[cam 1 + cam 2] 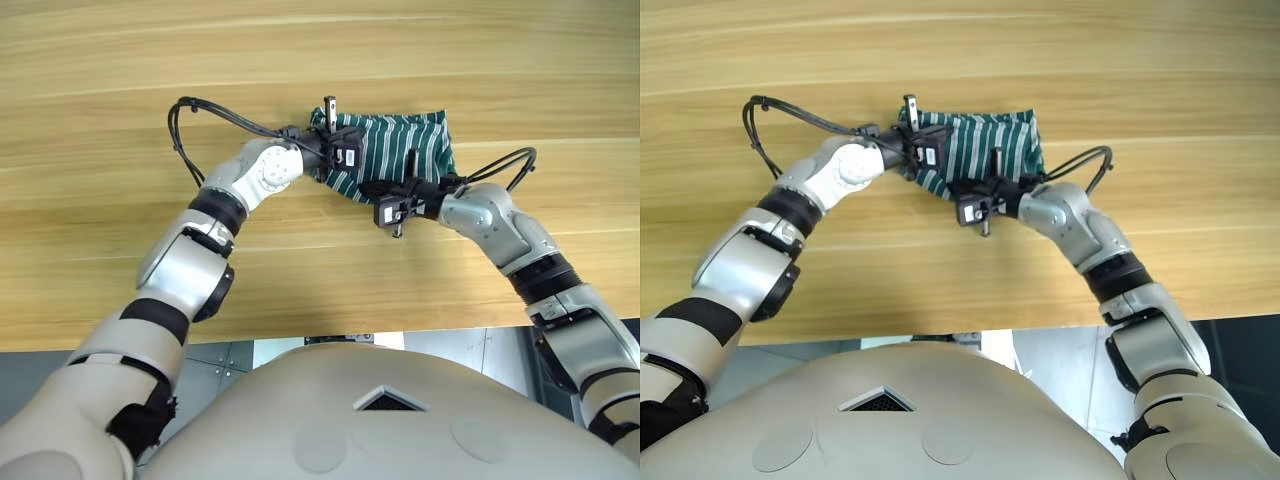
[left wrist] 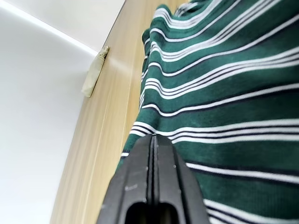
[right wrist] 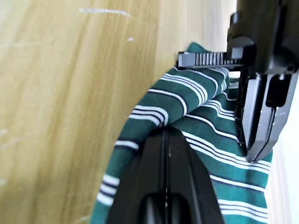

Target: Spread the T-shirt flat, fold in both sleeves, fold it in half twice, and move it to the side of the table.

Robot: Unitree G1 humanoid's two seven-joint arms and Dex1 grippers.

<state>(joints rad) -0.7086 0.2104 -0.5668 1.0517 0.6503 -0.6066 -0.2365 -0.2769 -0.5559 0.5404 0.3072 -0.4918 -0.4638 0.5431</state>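
The green T-shirt (image 1: 405, 140) with white stripes lies bunched into a small folded bundle near the middle of the wooden table (image 1: 300, 50). My left gripper (image 1: 335, 150) is at the bundle's left edge. In the left wrist view its fingers are pressed together with the tips (image 2: 152, 136) at the cloth's hem. At the near edge of the bundle my right gripper (image 1: 400, 205) is shut, and a fold of the striped cloth (image 3: 187, 107) rises from its tips (image 3: 164, 130). The two grippers are close together, and the left gripper (image 3: 254, 93) shows just beyond the right one.
Bare wood stretches to the left, to the right and behind the shirt. The table's front edge (image 1: 300, 345) runs close to my body. Black cables (image 1: 190, 120) loop off both wrists. A small beige object (image 2: 96, 70) sits at the table's far edge.
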